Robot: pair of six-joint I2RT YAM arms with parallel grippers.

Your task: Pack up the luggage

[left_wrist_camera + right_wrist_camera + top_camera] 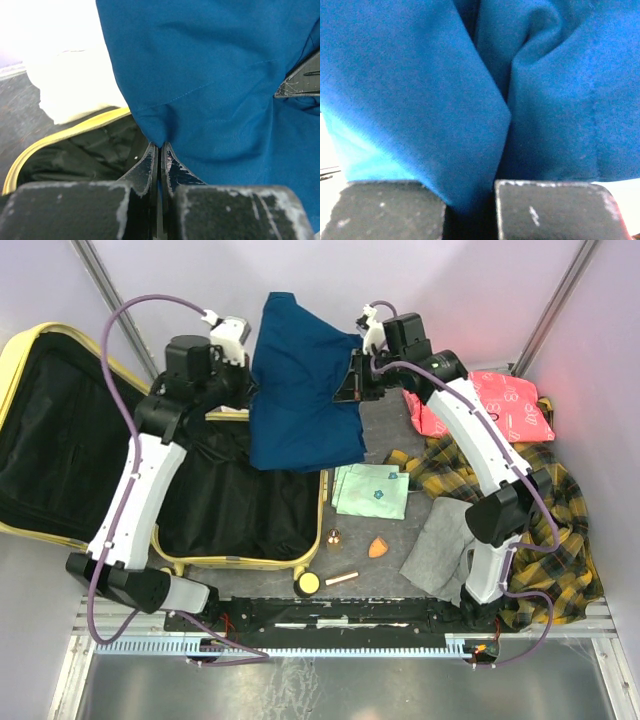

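Left hand [161, 151], right hand [351, 381] tight on blue garment [300, 390] over luggage [250, 562].

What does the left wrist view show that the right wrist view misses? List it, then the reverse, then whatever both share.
Only the left wrist view: the suitcase with its yellow rim and black lining, a strip of grey table, and a fingertip from the other arm at the right edge. Only the right wrist view: a deep fold in the cloth, which fills almost the whole frame. Both: the blue garment, with the left gripper and right gripper each shut on it.
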